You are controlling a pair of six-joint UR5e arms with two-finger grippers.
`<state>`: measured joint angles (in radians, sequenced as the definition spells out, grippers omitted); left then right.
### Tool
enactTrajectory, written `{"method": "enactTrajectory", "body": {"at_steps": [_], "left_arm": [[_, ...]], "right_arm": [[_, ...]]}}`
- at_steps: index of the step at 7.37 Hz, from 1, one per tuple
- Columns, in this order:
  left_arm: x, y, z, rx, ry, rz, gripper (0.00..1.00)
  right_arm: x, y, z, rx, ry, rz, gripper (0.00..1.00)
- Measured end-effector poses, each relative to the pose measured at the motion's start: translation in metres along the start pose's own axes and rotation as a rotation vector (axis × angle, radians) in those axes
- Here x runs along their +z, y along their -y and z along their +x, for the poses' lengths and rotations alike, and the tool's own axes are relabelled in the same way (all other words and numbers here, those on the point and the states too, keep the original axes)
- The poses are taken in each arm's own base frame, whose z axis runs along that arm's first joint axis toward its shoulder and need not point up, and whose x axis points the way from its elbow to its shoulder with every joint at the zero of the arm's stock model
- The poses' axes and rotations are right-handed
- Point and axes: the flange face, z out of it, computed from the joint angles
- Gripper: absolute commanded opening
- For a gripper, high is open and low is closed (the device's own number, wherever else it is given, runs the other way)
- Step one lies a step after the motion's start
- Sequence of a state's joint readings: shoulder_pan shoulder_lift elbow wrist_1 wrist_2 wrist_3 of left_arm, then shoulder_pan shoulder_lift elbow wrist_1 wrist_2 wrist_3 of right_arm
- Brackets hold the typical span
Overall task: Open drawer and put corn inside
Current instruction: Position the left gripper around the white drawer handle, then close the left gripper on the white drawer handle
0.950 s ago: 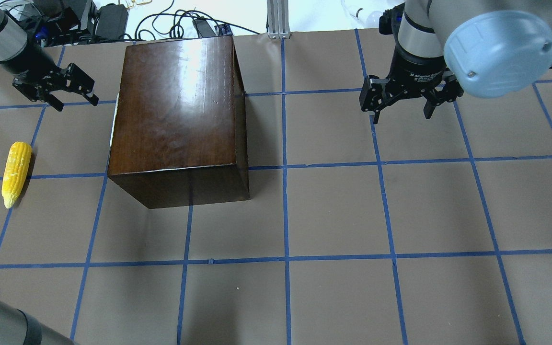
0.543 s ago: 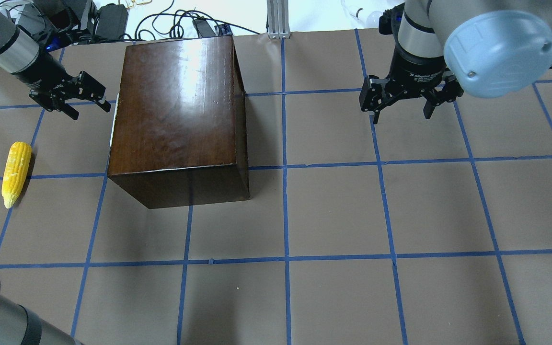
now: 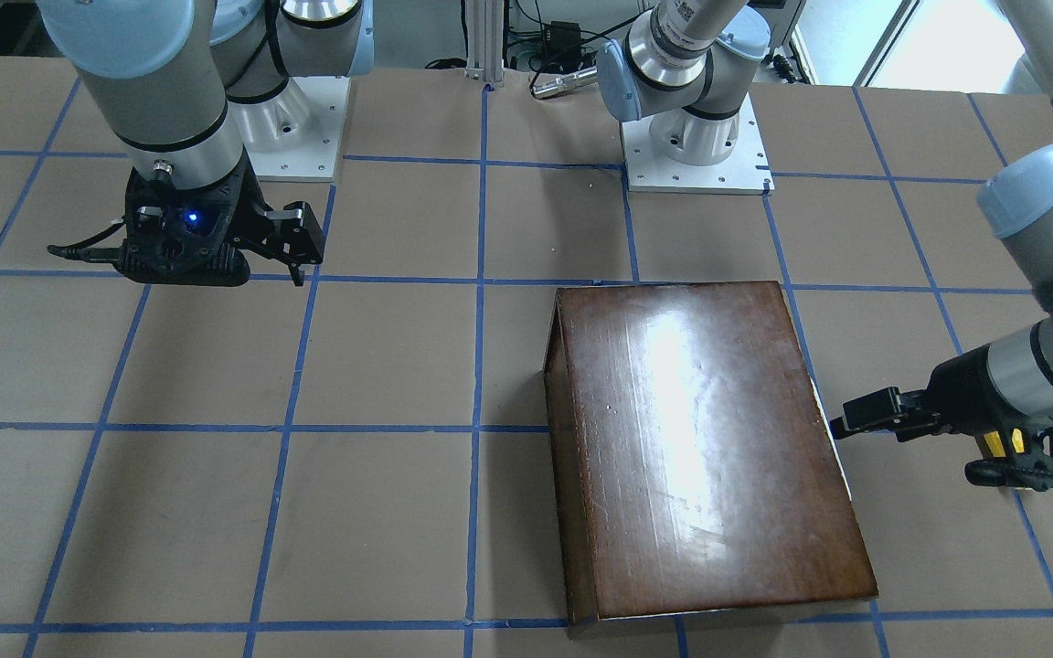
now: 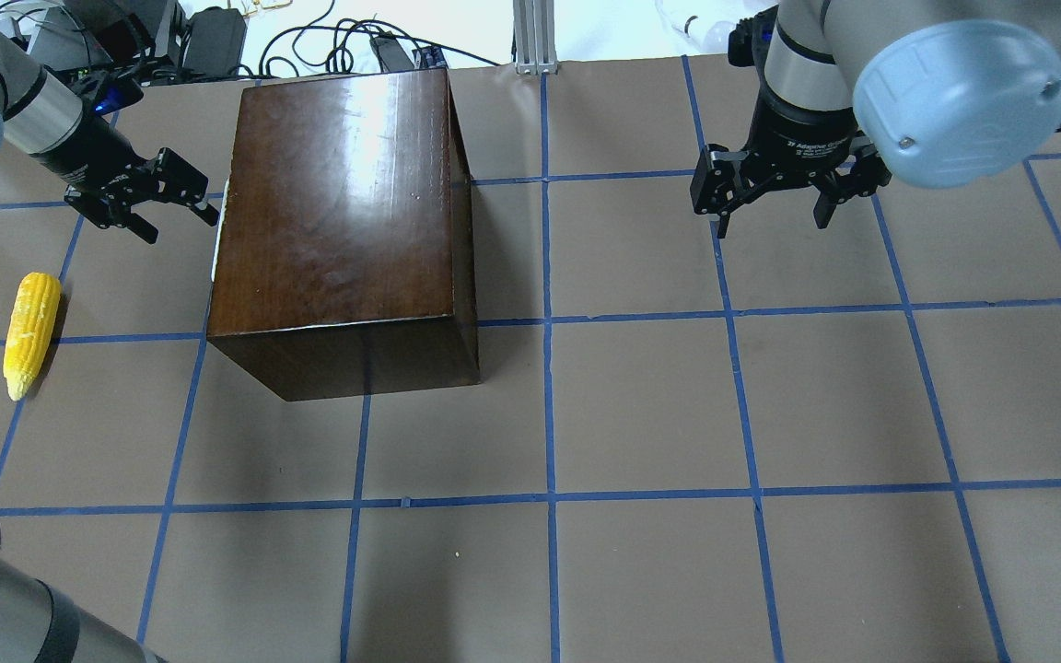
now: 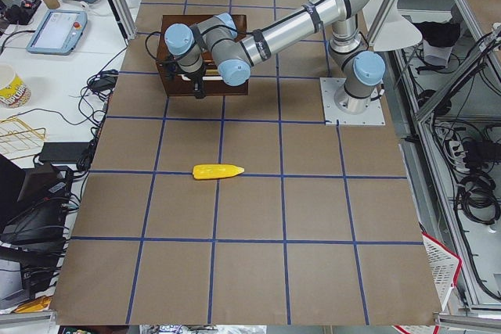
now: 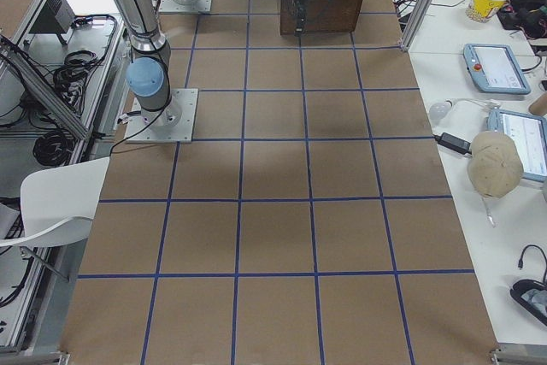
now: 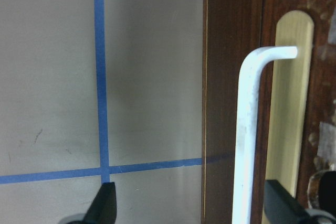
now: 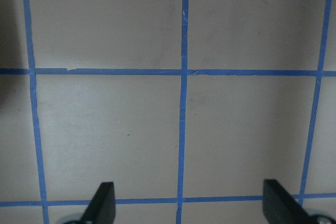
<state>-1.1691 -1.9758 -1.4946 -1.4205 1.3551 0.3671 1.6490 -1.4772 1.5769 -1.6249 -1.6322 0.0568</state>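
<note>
The glossy dark-brown box (image 4: 346,221) stands at the far left of the table, at the near right in the front view (image 3: 700,439). Its drawer is shut. The left wrist view shows the drawer's chipped dark front panel (image 7: 323,93) with a white bar handle (image 7: 245,140). The yellow corn (image 4: 30,333) lies on the table left of the box, apart from it, in front of it in the left side view (image 5: 218,171). My left gripper (image 4: 179,226) is open and empty, just off the box's left face, jaws near the handle (image 7: 191,205). My right gripper (image 4: 773,224) is open and empty, hovering at far right.
Brown table paper with a blue tape grid (image 4: 549,497). Cables and equipment (image 4: 208,37) lie past the table's far edge behind the box. A metal post (image 4: 535,37) stands at the far middle. The arm bases (image 3: 691,146) sit at the robot's side.
My left gripper has moved right and a little nearer, closing in on the box's left face. The right arm, box and corn have not moved.
</note>
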Motion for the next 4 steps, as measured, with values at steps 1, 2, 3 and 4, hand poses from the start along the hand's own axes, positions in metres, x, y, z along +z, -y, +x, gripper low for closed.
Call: {"method": "enactTrajectory", "body": {"at_steps": [1, 2, 3, 4], "left_arm": [[0.003, -0.001, 0.001, -0.007, -0.013, -0.002, 1.00], [0.007, 0.000, 0.002, -0.007, -0.034, -0.003, 1.00], [0.011, 0.001, 0.001, -0.004, -0.044, -0.005, 1.00], [0.013, 0.001, 0.001, -0.002, -0.049, -0.007, 1.00]], "right_arm": [[0.000, 0.000, 0.000, 0.000, 0.000, 0.000, 1.00], [0.000, 0.000, 0.000, 0.000, 0.000, 0.000, 1.00], [0.000, 0.000, 0.000, 0.000, 0.000, 0.000, 1.00], [0.000, 0.000, 0.000, 0.000, 0.000, 0.000, 1.00]]}}
